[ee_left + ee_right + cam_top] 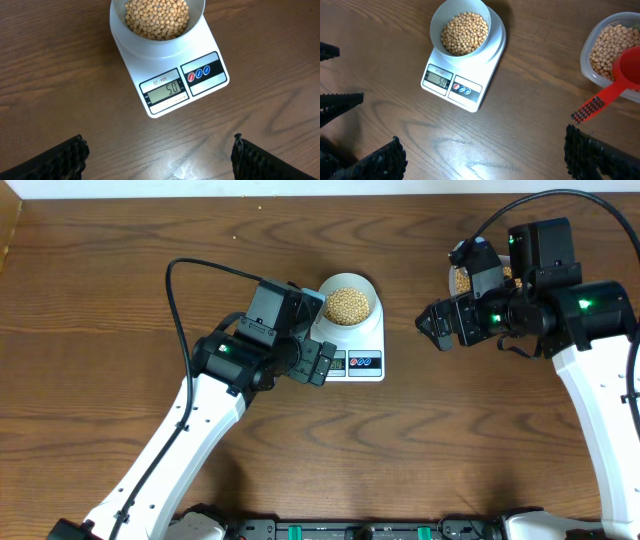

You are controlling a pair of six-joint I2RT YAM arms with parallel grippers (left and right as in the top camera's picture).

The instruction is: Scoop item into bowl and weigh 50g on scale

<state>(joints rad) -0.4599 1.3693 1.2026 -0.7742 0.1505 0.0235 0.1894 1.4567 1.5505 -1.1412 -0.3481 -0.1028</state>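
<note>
My left gripper (160, 161) is spread wide and holds nothing. It hovers at the left side of the scale (210, 82), whose display (167, 90) reads 50 under the bowl (160, 47) of beads (157, 17). My right gripper (485, 160) is just as wide and empty, well apart from the scale, with a red scoop (615, 90) resting in the clear tub (584, 56) nearby. The frame edge cuts off the tub, and only my fingertips show.

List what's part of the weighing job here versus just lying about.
Job: small round tan-yellow beads; pale round bowl; flat white rectangular scale, reading 50; red plastic scoop; clear plastic tub of beads.
Lying about: nothing loose visible; only the brown wooden table.
</note>
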